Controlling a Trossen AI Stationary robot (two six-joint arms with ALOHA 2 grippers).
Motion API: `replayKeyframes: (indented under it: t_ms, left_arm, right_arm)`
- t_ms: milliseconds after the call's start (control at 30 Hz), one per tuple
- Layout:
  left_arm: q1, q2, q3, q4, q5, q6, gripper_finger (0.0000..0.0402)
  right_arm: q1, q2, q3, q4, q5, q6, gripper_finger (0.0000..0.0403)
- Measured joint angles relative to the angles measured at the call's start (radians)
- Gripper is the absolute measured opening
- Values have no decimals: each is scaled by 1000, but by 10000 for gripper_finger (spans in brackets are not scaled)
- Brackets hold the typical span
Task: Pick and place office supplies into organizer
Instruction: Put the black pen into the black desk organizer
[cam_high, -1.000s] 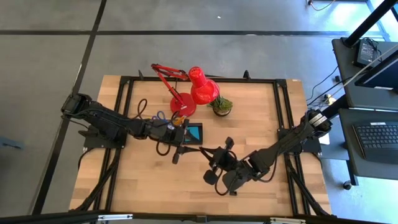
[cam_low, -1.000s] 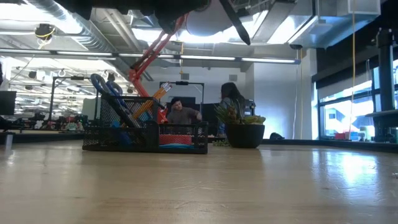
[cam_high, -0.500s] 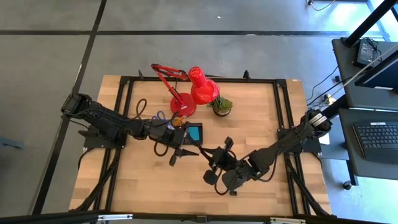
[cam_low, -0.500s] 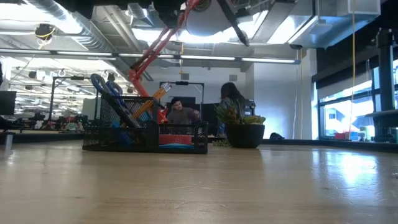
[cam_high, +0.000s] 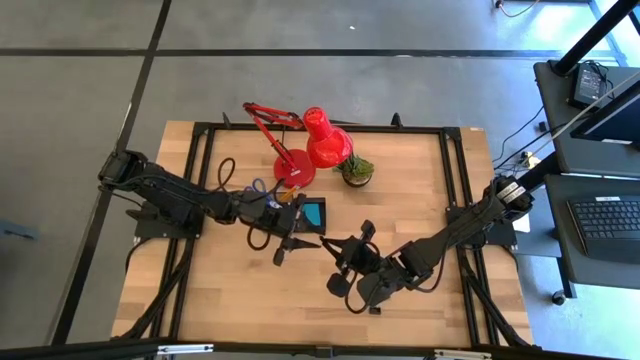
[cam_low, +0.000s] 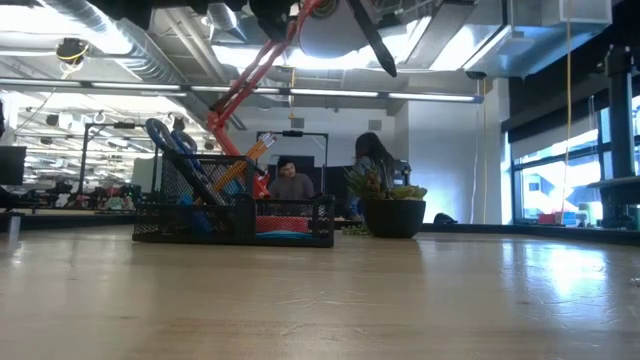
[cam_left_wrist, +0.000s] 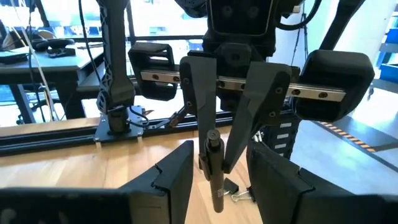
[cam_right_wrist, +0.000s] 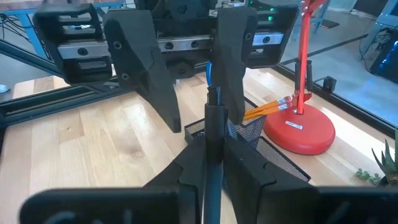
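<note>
Robotics lab / open-plan workspace. Wooden test table (cam_high: 400, 200) bolted into a black metal frame (cam_high: 205, 150), two dark arms mounted left & right, bare grey concrete floor (cam_high: 80, 90) w/ dark seams round it. Far right: side desk w/ keyboard (cam_high: 607, 216) & cables. Low view looks across the table into a big hall: exposed ceiling ducts (cam_low: 110, 45), strip lights, tall windows (cam_low: 550, 190) at right, rows of benches w/ gear at far left. Two people (cam_low: 292, 182) sit at a workstation far behind. Red desk lamp (cam_high: 322, 140) & potted plant (cam_high: 356, 170) on the table give an office-desk mock-up.
</note>
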Motion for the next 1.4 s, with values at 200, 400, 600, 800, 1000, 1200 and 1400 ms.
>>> replayKeyframes:
  t_ms: [200,400,600,800,1000,1200,1400]
  left_arm:
    - [0,0,0,1,-7,18,143]
    - [0,0,0,1,-15,20,143]
    - [0,0,0,-4,-14,20,143]
    - [4,0,0,-7,-13,20,143]
    - [22,0,0,-7,13,19,143]
    - [25,0,0,-7,14,19,131]
    - [25,0,0,-6,14,20,97]
  right_arm:
    - [0,0,0,0,0,-4,49]
    - [0,0,0,0,0,-7,44]
    - [-4,0,0,0,0,-7,43]
    - [-6,0,0,0,0,-7,43]
    - [-6,0,0,1,0,-7,42]
    - [-8,-1,0,1,0,-10,43]
    - [-19,-1,0,1,-1,-26,43]
